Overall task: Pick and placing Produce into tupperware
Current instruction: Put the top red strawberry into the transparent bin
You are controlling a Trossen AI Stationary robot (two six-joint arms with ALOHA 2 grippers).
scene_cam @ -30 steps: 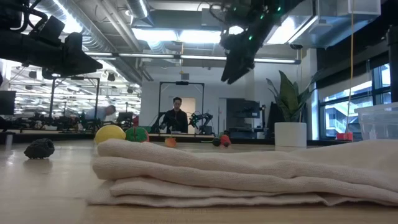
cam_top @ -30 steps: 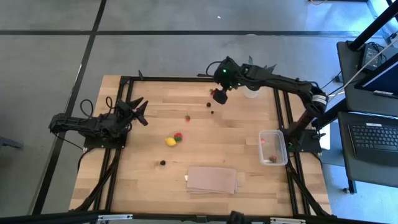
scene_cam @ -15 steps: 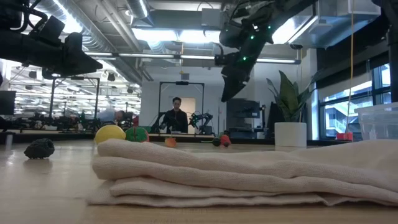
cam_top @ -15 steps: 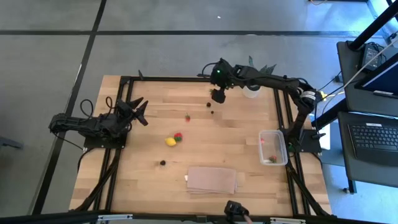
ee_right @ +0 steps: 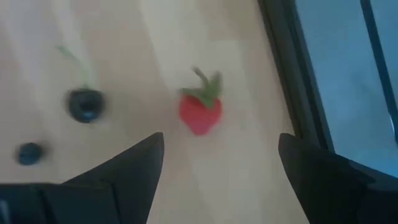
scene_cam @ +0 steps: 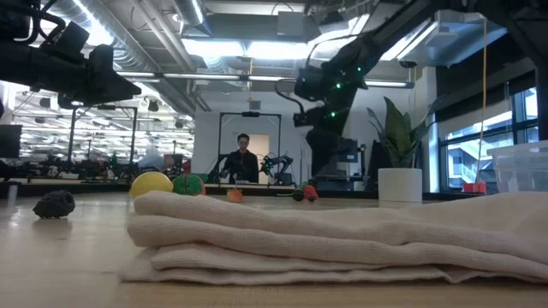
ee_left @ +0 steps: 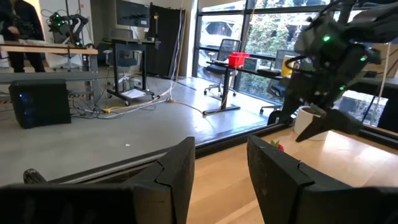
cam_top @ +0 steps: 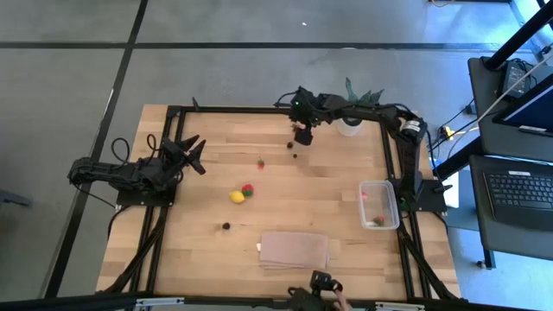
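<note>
Since the earlier pictures the right arm has stretched further toward the far edge of the table, and its gripper (cam_top: 301, 136) has come lower, over the small fruits at the upper middle of the high view; the left arm has not changed.

On the left of the high view the left gripper (cam_top: 192, 152) waits above the wood, its fingers (ee_left: 180, 168) only a little apart and holding nothing. Right of it, near the middle of the table (cam_top: 207, 255), lie the yellow piece (cam_top: 237, 197) and the red-and-green piece (cam_top: 248, 190), touching or almost so. One dark berry (cam_top: 226, 225) lies alone below them, and a small red piece (cam_top: 261, 162) above them. A folded tan cloth (cam_top: 295, 250) sits at the lower middle.

Further right, the right gripper hangs with its fingers wide and empty. Its wrist camera looks down on a red strawberry (ee_right: 201, 111) between the two fingers, with a dark berry (ee_right: 84, 104) and a smaller one (ee_right: 28, 153) beside it. A potted plant (cam_top: 349, 126) stands at the upper edge.

At the right edge of the table is the clear tupperware (cam_top: 379, 205), with a few small pieces already inside.
</note>
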